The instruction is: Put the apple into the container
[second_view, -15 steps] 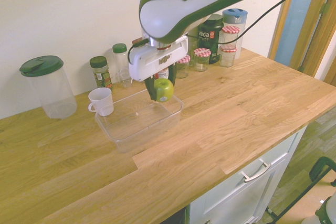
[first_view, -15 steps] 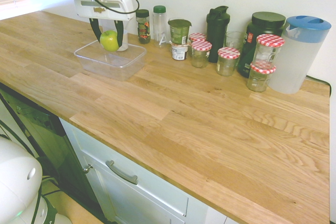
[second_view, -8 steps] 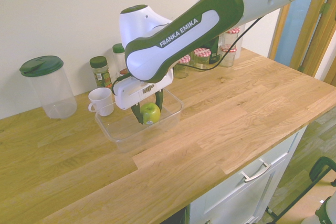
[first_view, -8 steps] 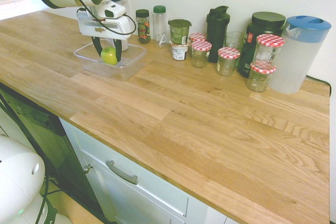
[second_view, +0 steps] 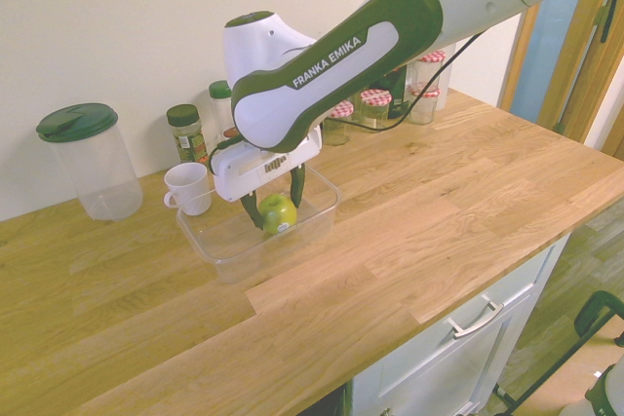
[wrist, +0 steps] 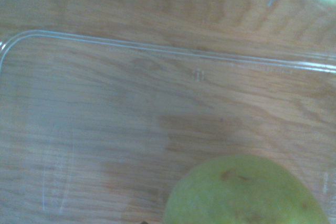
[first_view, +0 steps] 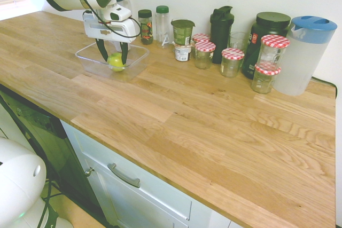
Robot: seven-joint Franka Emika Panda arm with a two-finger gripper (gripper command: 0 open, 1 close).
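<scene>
- Worktop [second_view: 419, 231]: supports the container and the kitchen items along the wall; no action req'd from you here.
- Arm [second_view: 336, 70]: reaches over the container; you are about to release, fingers not yet opened. Next move: open the fingers, then a straight lift, w/o sideways travel until the tips are above the rim.
- Container [first_view: 138, 68]: clear, shallow, upright on the worktop. It looks light, so you risk dragging or tipping it if a finger catches the wall; keep clearance on all sides.
- Gripper [first_view: 115, 62]: jaws stand apart, only as wide as a grip on the fruit needs, w/ one finger either side. The fingers still appear to be on the skin; verify they are clear before retract.
- Mug [second_view: 188, 189]: just beside the container; contact w/ the rim can't be told. Route your exit away from it.
- Apple [first_view: 116, 62]: inside the container, low between the fingers, apparently on the floor of it. Being round, it may roll if nudged; raise slowly, chk it stays put, then withdraw.
</scene>
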